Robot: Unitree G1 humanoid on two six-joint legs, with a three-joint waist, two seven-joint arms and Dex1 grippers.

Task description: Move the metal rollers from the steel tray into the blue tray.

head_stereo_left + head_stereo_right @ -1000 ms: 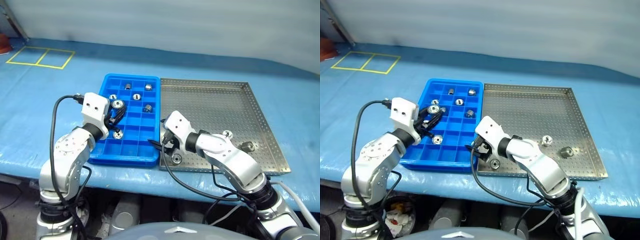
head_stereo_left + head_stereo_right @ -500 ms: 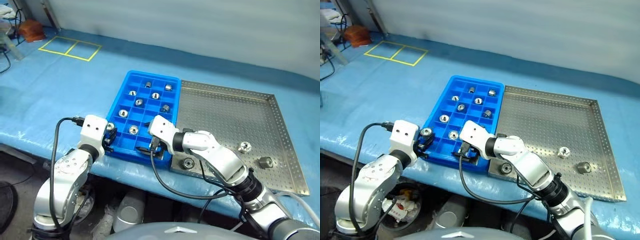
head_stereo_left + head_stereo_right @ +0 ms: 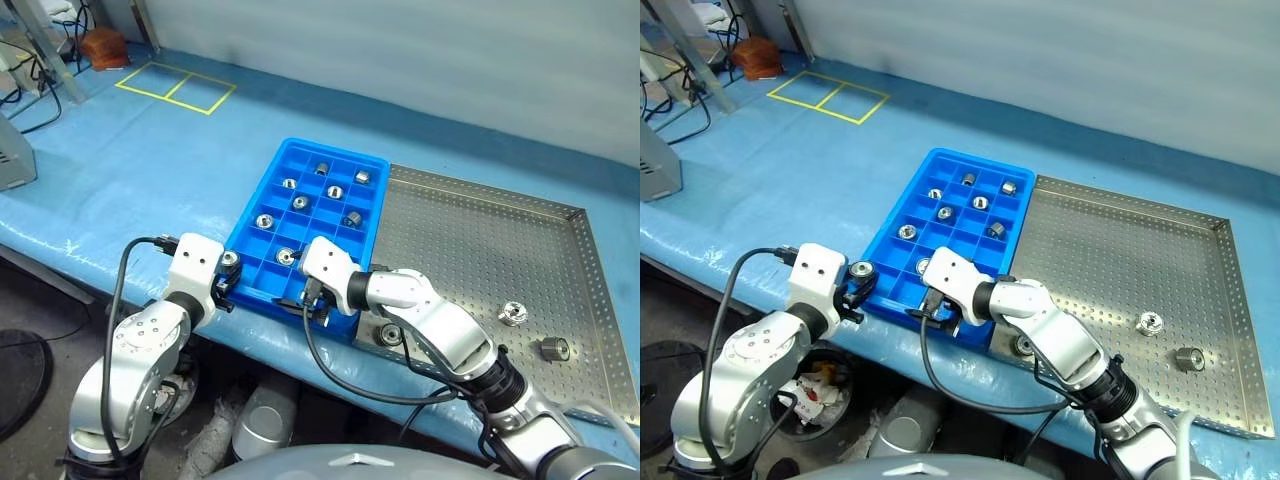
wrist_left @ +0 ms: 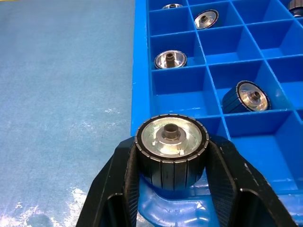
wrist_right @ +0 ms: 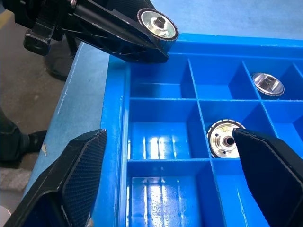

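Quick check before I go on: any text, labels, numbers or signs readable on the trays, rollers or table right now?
None: no readable text in any view.
Blue tray: plain, no label.
Steel tray: bare perforated metal, no marking.
Roller in the left pincer: no engraving visible.
Table: a yellow taped rectangle, split in two, no writing.

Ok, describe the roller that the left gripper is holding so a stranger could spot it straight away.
Find the bright blue gridded plastic tray beside the perforated steel tray. At its near left corner, the left gripper pinches a short silvery metal roller. Unlike the other rollers, it sits between black fingers, not inside a compartment.
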